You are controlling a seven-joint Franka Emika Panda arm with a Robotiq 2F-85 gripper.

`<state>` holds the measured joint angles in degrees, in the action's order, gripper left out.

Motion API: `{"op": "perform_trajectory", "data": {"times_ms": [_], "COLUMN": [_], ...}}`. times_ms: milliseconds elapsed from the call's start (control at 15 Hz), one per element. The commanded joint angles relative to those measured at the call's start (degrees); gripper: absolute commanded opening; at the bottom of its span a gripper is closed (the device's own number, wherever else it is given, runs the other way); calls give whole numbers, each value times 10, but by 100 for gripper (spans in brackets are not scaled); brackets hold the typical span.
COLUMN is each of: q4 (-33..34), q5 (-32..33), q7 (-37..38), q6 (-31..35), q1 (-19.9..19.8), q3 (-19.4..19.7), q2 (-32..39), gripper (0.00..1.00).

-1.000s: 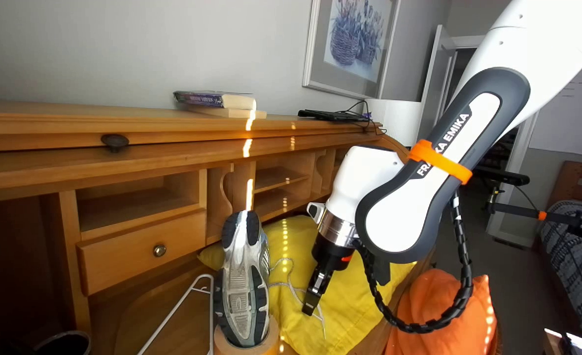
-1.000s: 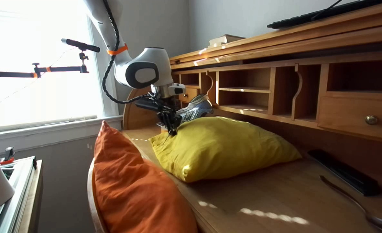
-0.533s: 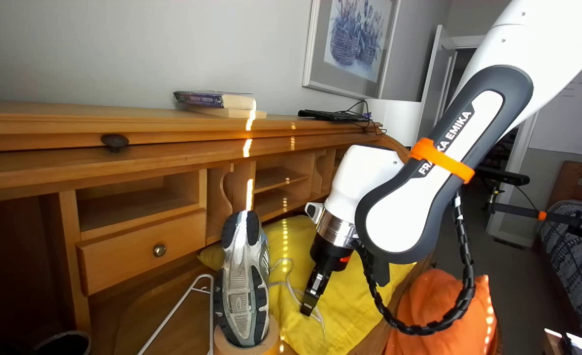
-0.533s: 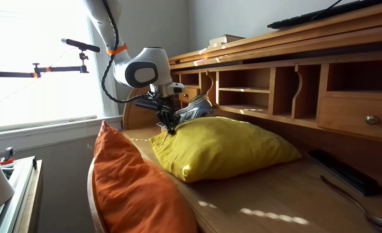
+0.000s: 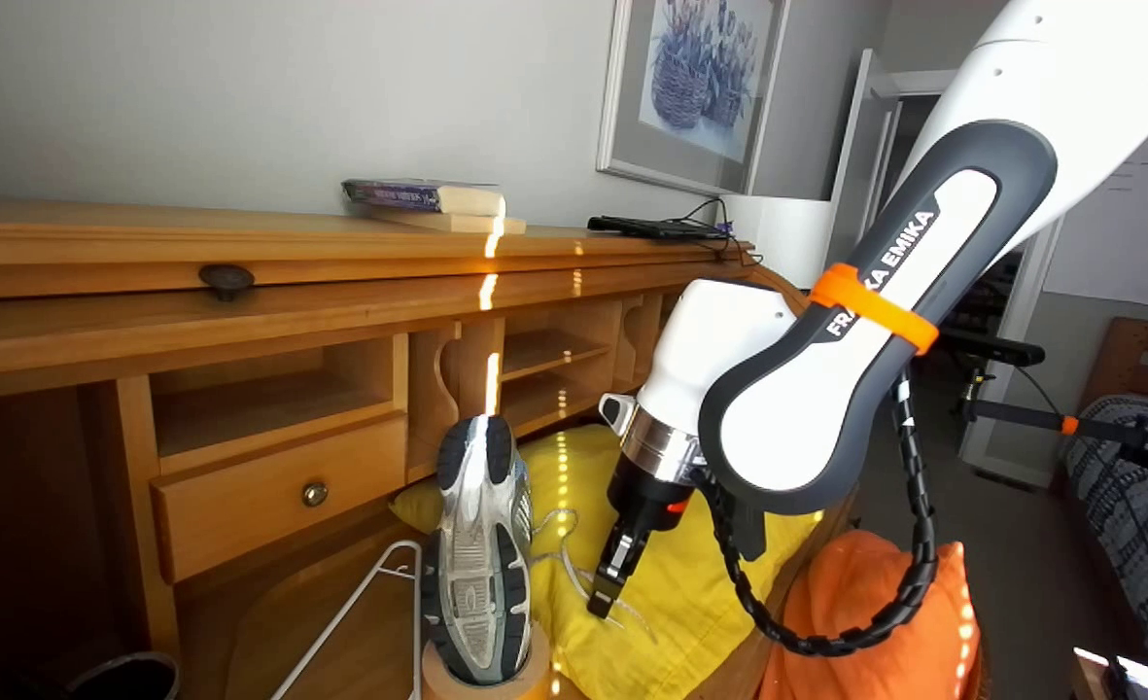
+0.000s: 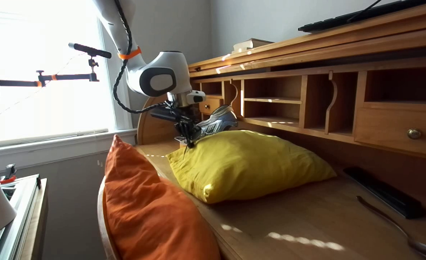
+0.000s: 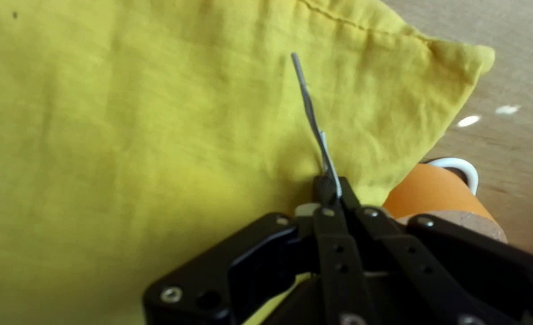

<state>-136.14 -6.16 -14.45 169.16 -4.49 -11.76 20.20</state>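
Note:
My gripper (image 7: 337, 189) is shut on a thin grey shoelace (image 7: 309, 108), whose free end sticks out past the fingertips in the wrist view. Just beneath the tips is a yellow pillow (image 7: 149, 135); whether they touch it I cannot tell. In an exterior view the gripper (image 5: 601, 605) points down at the pillow (image 5: 671, 622), right of a grey running shoe (image 5: 476, 574). The shoe leans steeply, sole facing that camera, its lower end at an orange tape roll (image 5: 535, 671). A loop of lace (image 5: 566, 520) lies over the pillow between shoe and gripper.
Beside the tape roll lies a white hanger (image 5: 340, 617). An orange pillow (image 6: 155, 213) stands along the desk's front edge. Wooden cubbies (image 6: 274, 90) rise behind, with books (image 5: 428, 199) and a keyboard (image 6: 364, 16) on top. A black case (image 6: 386, 193) lies on the desk.
The gripper has closed the last bit and moved slightly up and toward the shoe. The lace's loose end by the fingertips has shifted with it. Shoe and pillows stay put.

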Motion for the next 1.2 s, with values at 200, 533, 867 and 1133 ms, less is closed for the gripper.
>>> {"op": "perform_trajectory", "data": {"times_ms": [200, 533, 867, 1133], "q4": [1, 0, 1, 1], "q5": [-17, -75, -129, -153], "q7": [-2, -36, -73, -100], "q6": [-7, -25, -56, -95], "q1": [-20, -68, -85, -73], "q3": [-22, -88, -112, -91], "q2": [-9, -34, -67, -97], "gripper": [1, 1, 1, 1]}}
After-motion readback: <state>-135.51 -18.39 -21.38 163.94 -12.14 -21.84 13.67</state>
